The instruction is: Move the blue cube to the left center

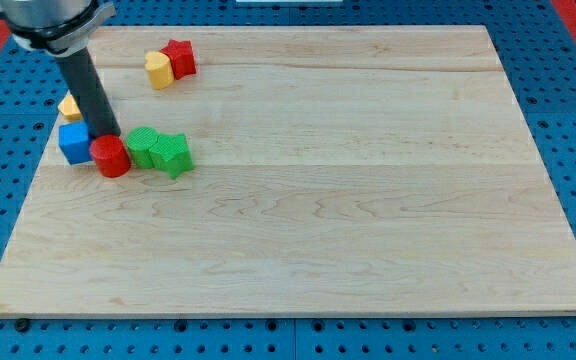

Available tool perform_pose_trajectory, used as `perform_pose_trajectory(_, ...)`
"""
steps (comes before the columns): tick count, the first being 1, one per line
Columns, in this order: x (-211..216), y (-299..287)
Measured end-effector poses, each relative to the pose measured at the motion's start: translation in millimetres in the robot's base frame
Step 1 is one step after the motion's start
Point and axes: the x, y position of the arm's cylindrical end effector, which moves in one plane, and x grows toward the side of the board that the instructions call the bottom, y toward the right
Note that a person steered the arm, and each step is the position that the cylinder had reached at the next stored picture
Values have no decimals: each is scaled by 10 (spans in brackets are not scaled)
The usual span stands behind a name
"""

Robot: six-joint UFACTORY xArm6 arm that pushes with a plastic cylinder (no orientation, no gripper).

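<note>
The blue cube (74,142) sits near the board's left edge, a little above mid-height. My tip (105,137) stands just right of the cube and directly above a red cylinder (111,157), which touches the cube's right side. The rod hides part of a yellow block (69,106) just above the blue cube.
Two green blocks (145,147) (173,154) lie side by side right of the red cylinder. A yellow block (158,70) and a red star-like block (180,58) sit together near the top left. The wooden board (368,200) rests on a blue perforated base.
</note>
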Motion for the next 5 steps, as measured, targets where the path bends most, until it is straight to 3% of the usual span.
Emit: perform_pose_trajectory(5,-358,-278)
